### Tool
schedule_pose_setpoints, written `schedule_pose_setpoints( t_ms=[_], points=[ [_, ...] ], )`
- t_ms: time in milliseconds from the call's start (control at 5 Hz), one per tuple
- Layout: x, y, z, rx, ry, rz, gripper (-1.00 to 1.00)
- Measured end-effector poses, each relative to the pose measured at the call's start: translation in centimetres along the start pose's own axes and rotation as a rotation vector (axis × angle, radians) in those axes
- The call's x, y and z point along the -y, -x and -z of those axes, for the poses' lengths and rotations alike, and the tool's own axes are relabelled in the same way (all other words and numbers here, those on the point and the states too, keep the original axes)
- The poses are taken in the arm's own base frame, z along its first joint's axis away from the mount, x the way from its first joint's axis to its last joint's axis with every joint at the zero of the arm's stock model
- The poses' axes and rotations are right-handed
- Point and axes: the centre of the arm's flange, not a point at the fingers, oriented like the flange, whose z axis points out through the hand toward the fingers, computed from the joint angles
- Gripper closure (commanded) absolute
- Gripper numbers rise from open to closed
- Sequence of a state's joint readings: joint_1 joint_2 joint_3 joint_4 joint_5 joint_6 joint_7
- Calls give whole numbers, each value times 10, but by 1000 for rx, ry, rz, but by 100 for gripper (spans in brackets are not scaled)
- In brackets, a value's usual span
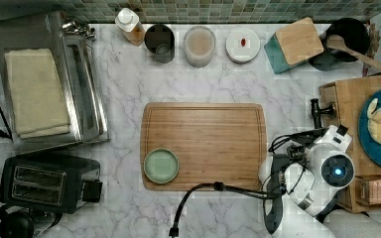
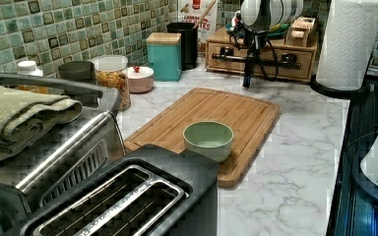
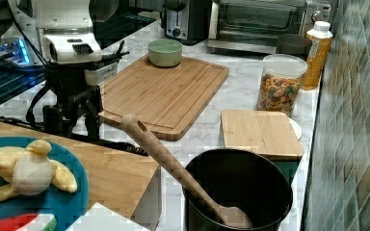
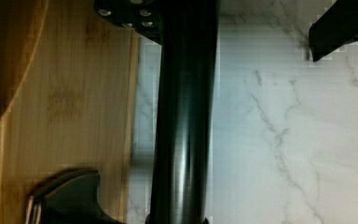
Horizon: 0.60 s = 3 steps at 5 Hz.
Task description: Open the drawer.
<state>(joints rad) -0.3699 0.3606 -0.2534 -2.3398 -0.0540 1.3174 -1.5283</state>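
The robot's black two-finger claw [image 3: 73, 130] hangs finger-down directly in front of the wide light-wood drawer [image 2: 270, 66]. The drawer sits in a low wooden cabinet [image 1: 345, 99] at the top view's right edge. In the left view this cabinet stands at the far end of the white marble counter [image 2: 295, 162].

**Claw state.** The jaws stand apart and nothing is clamped. In the wrist view the drawer's long black metal bar handle [image 4: 184, 121] runs through the gap between them. One finger [image 4: 340, 23] is on the marble side of the bar and the other finger [image 4: 65, 196] is on the side of the wooden drawer front [image 4: 74, 93]. A clear margin shows between the bar and the marble-side finger (contact on the other side cannot be judged).

**Drawer state.** In the left view the front panel looks flush with the cabinet.

**Item count, as seen:**
- Drawer: one, with one bar handle.
- Grooved rectangular bamboo cutting board [image 1: 203, 146]: one, at the counter's centre, near the claw.
- Pale green round bowl [image 1: 161, 165]: one, on the board's corner, well apart from the claw.
- Teal box with a bamboo lid [image 2: 164, 55]: one, against the tiled wall.
- Black pot [image 3: 238, 192]: one, holding one wooden spoon [image 3: 164, 154].
- Clear jar of coloured cereal [image 3: 279, 89]: one.
- Black two-slot toaster [image 1: 47, 182]: one.
- White paper-towel roll [image 2: 347, 42]: one (upright, just beside the cabinet).
- Blue plate [image 1: 377, 126] on the cabinet top: one.
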Motion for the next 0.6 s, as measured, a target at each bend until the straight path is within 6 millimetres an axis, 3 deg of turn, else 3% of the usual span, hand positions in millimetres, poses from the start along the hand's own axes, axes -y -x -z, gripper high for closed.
schedule_pose_setpoints(
  t_ms=[200,600],
  points=[
    [-3,-3,3,66,-62,21,-100],
    [-4,0,36,130,-147,15,-100]
  ],
)
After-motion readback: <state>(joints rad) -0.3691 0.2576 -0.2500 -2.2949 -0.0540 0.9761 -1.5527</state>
